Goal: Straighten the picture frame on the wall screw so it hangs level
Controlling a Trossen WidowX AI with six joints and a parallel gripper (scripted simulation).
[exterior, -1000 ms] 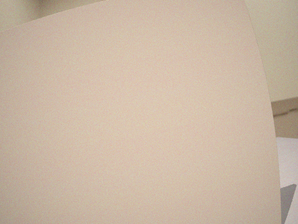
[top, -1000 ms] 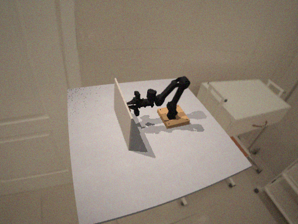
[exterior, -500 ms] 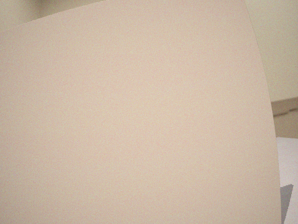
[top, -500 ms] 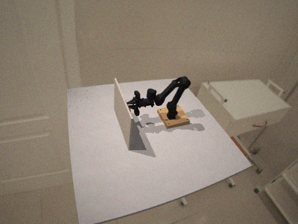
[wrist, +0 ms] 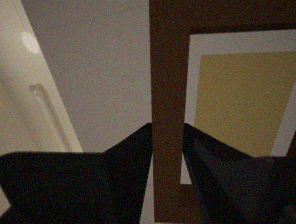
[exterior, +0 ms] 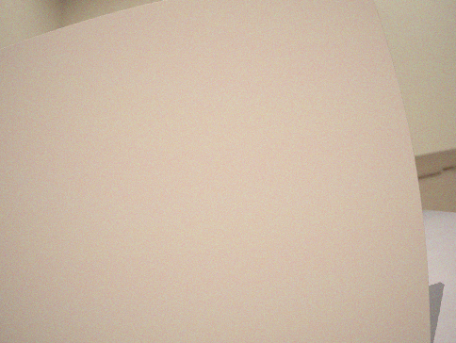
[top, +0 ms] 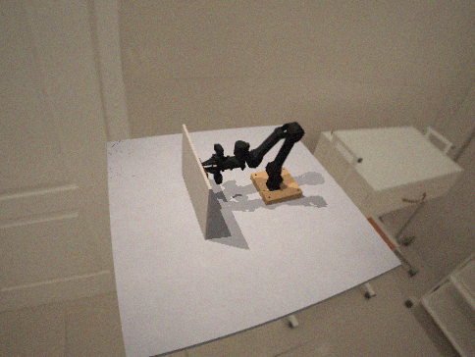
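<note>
The picture frame (wrist: 167, 60) has a dark brown border, a white mat and a yellow picture; it fills the right of the wrist view. My gripper (wrist: 166, 128) (top: 205, 166) is shut on the frame's brown border, with one fingertip on each side of the bar. The thin upright wall panel (top: 193, 186) (exterior: 212, 165) shows its back in the exterior view and hides the frame's face there. In the top view the frame is almost wholly hidden at the fingertips. The screw and the notched strip are not in view. I cannot tell the frame's tilt.
The panel stands upright on the white table top (top: 236, 294). My arm's wooden base (top: 290, 193) is on the table, on the gripper's side of the panel. A white cabinet (top: 402, 157) stands beyond the table's right edge, and a door (top: 49, 147) is at the left.
</note>
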